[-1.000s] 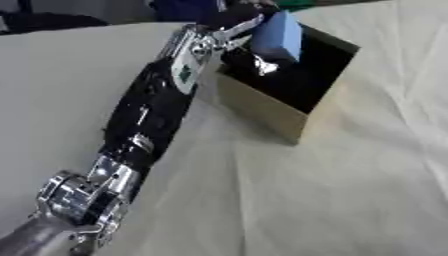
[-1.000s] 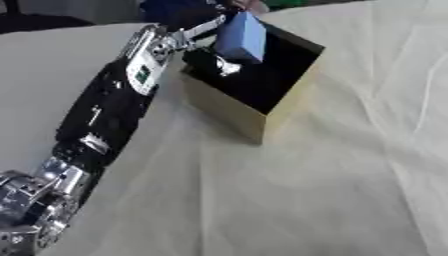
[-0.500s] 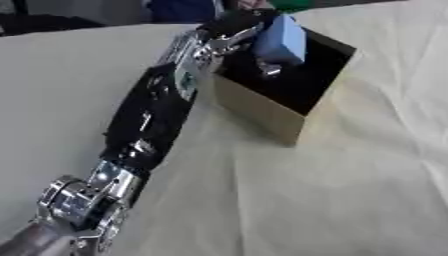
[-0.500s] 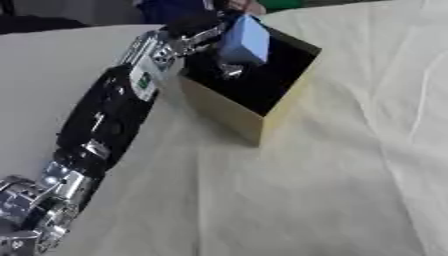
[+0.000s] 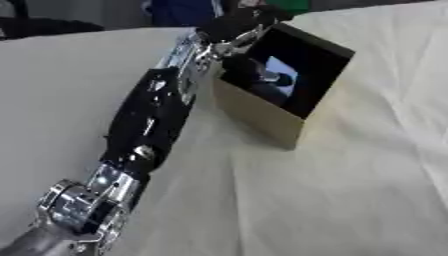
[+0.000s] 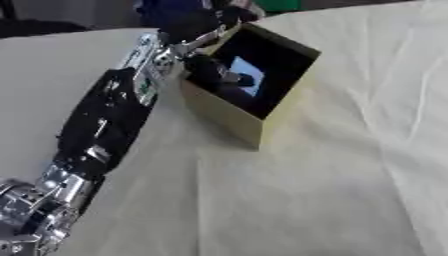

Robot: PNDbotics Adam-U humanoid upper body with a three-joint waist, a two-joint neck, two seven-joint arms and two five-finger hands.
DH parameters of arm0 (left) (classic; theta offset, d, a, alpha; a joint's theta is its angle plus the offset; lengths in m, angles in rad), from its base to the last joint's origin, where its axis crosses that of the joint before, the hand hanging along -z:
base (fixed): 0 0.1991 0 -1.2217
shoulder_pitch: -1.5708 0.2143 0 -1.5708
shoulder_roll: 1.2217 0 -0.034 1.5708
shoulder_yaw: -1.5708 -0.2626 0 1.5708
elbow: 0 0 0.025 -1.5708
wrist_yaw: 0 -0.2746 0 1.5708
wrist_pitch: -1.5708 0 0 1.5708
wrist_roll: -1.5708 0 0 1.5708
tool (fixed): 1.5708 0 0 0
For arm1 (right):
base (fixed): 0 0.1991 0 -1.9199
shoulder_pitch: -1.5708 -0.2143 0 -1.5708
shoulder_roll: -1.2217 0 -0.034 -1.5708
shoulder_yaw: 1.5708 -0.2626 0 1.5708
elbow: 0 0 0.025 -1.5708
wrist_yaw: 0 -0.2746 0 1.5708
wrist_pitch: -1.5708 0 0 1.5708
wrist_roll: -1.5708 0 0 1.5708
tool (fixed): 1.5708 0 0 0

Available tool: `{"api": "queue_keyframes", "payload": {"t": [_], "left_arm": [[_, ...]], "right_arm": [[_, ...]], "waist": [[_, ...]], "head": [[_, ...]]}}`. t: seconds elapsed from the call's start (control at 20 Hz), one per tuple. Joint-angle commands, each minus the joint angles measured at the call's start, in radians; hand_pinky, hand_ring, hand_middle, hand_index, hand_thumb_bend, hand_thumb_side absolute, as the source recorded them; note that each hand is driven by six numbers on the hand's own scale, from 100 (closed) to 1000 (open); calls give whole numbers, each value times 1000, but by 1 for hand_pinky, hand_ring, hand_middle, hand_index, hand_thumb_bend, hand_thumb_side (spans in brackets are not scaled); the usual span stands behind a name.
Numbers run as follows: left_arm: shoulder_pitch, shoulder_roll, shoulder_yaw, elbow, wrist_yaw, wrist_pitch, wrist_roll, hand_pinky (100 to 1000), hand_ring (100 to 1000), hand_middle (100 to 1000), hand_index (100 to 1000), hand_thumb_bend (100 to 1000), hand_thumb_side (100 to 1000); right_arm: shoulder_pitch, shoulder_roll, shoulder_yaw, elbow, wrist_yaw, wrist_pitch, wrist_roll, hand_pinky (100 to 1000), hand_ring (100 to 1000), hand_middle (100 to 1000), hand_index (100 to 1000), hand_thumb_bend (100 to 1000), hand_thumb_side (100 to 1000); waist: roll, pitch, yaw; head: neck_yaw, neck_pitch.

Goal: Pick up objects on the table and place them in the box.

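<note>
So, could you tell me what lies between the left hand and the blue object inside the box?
Nothing: in the right eye view the left hand reaches into the box, its fingers above the blue object.

The left arm (image 5: 144,127) is glossy black (a small white label) with silver-ringed joints.
</note>
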Motion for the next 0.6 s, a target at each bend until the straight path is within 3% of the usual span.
{"api": "queue_keyframes", "payload": {"t": [0.05, 0.15, 0.25, 0.45, 0.6], "left_arm": [[-15, 17, 14, -24, 4, 4, 35, 1000, 1000, 905, 1000, 622, 847], [-12, 18, 21, -46, 31, 11, 62, 1000, 1000, 890, 1000, 575, 833], [-9, 18, 40, -83, 61, 16, 92, 1000, 1000, 840, 965, 442, 823], [3, 35, 89, -180, 124, 39, 155, 1000, 979, 801, 931, 359, 803], [25, 66, 97, -254, 170, 60, 201, 999, 959, 783, 925, 276, 840]], "right_arm": [[-5, -10, -3, -16, 1, 0, -1, 650, 821, 634, 743, 100, 823], [-2, -11, -5, -16, 2, 0, -3, 650, 820, 634, 743, 100, 823], [3, -14, -8, -16, 5, 0, -6, 650, 820, 634, 743, 100, 822], [24, -24, -21, -16, 15, -2, -22, 651, 819, 634, 742, 100, 820], [39, -33, -30, -16, 22, -4, -35, 651, 817, 635, 741, 100, 816]], "waist": [[-8, -18, 0], [-7, -21, 3], [-6, -26, 9], [-5, -42, 32], [-6, -60, 57]], "head": [[3, -5], [-1, -3], [-8, 4], [-44, 25], [-79, 46]]}}
